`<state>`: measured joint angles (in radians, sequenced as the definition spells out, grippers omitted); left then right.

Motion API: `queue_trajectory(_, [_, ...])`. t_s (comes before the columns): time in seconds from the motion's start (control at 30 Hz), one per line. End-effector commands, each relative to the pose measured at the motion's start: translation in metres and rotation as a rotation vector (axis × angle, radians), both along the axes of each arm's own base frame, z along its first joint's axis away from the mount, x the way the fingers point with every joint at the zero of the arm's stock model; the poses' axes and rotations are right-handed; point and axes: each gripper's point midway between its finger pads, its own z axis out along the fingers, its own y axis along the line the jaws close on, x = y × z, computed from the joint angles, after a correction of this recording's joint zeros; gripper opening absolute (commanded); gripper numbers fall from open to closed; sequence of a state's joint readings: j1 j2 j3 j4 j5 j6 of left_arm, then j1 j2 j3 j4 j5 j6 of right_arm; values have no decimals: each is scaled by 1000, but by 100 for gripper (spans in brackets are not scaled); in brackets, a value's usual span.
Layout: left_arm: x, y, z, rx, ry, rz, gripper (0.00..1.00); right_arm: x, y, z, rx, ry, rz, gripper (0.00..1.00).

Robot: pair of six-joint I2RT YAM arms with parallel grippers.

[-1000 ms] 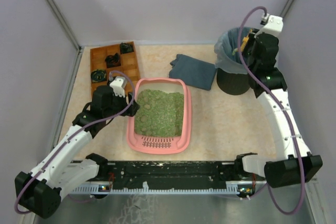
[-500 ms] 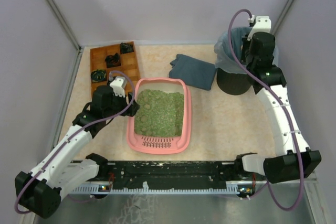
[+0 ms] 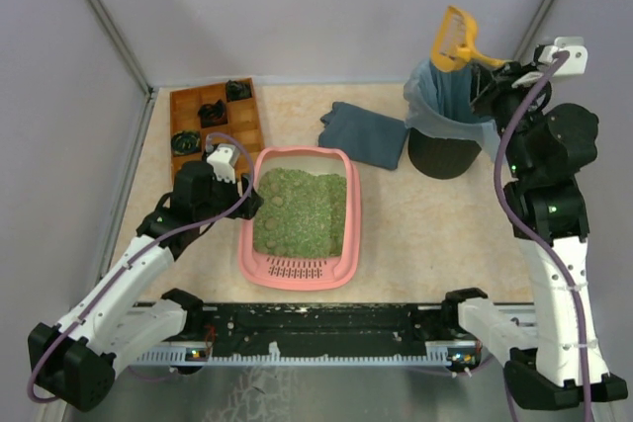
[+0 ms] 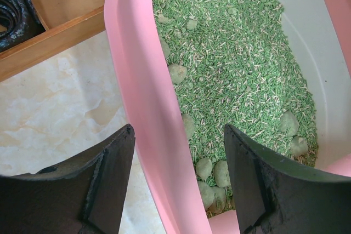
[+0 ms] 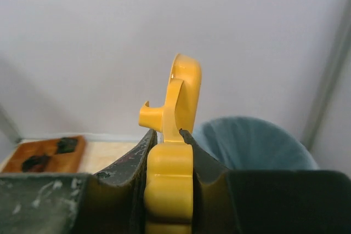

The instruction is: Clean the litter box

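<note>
Squarely between spread fingers [image 4: 109,184] of the left pincer [image 4: 178,135], one wall of the litter box [image 4: 137,69].

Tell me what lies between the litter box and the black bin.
A folded dark blue cloth lies flat there, between the litter box and the black bin, as the top external view shows.
</note>
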<state>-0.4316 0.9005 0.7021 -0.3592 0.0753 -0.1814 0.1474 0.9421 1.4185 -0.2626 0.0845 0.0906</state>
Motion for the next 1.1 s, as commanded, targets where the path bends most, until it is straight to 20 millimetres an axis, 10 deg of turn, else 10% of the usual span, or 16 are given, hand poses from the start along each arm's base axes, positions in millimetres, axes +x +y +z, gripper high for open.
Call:
queue_trajectory(0.0, [1,0,2,2,-14,-8,72,-10,73,3,38,-7,416,0])
queue_trajectory(0.33, [1,-1,0,3,-10,-11,72,-40,157,-54,228,190,886,0])
queue_trajectory(0.8, [1,-1,2,0,-20,-11,72,-45,232,-209,-97,791,739,0])
queue_trajectory(1.07, [1,-3,-2,2,-3,-26,71,-45,268,-243,-18,866,699,0])
